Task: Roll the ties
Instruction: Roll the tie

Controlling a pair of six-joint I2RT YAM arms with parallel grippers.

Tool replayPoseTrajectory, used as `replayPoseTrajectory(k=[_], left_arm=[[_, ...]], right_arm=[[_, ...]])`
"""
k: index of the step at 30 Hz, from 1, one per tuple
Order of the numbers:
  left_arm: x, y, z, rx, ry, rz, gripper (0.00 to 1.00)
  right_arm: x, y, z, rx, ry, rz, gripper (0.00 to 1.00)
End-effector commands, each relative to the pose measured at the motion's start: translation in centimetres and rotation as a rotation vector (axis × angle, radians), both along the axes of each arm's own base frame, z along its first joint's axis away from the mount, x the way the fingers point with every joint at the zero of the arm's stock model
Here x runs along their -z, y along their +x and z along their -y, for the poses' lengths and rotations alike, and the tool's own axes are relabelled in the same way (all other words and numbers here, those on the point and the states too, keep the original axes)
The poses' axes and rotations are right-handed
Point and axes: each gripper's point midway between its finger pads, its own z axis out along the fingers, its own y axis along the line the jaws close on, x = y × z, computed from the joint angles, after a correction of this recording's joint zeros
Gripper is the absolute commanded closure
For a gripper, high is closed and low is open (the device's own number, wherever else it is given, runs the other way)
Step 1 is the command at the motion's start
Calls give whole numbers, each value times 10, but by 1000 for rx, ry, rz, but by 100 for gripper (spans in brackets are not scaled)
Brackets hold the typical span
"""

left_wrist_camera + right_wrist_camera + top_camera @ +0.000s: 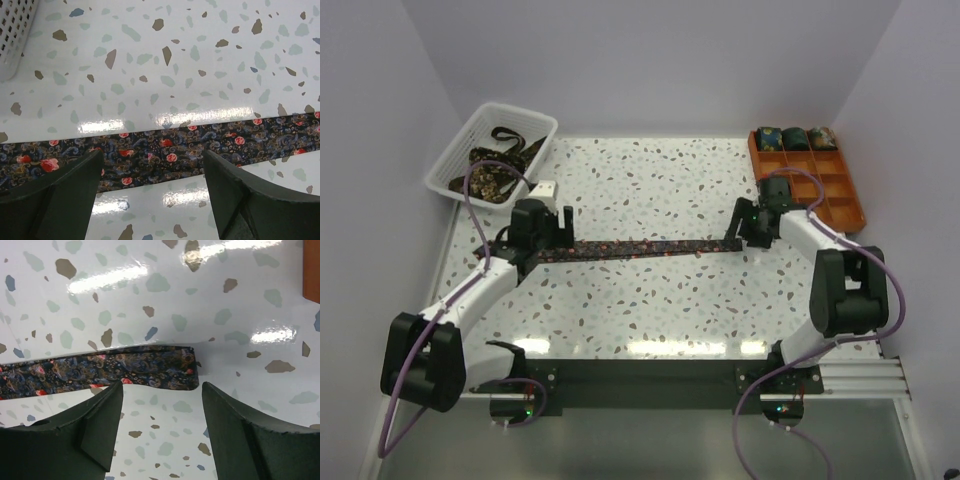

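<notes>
Lying flat across the tabletop (650,180), the tie (640,247) is judged light, limp and slippery. The left hand (152,172) hovers over its left part and the right hand (161,407) at its right end, both spread apart and empty. Recommended hold: the blunt right end.

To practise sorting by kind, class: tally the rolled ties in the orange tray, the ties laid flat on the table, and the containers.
Rolled ties in the orange tray: 3
Tie flat on the table: 1
Containers (orange tray, white basket): 2
Total: 6
</notes>
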Motion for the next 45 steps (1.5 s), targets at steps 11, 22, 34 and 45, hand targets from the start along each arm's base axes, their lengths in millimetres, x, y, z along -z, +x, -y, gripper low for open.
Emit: replayPoseTrajectory(k=[11,22,34,45], left_arm=[[-17,1,63,200,-129,30,19],[-20,-9,139,336,-276,-29,29],[-10,-7,245,466,-365,-81,48],[22,-6,312,569,-378,-119,55]], right_arm=[[22,4,12,-24,223,44,50],[35,5,15,-37,254,37,63],[26,5,18,-65,221,42,93],[12,13,18,-44,229,58,97]])
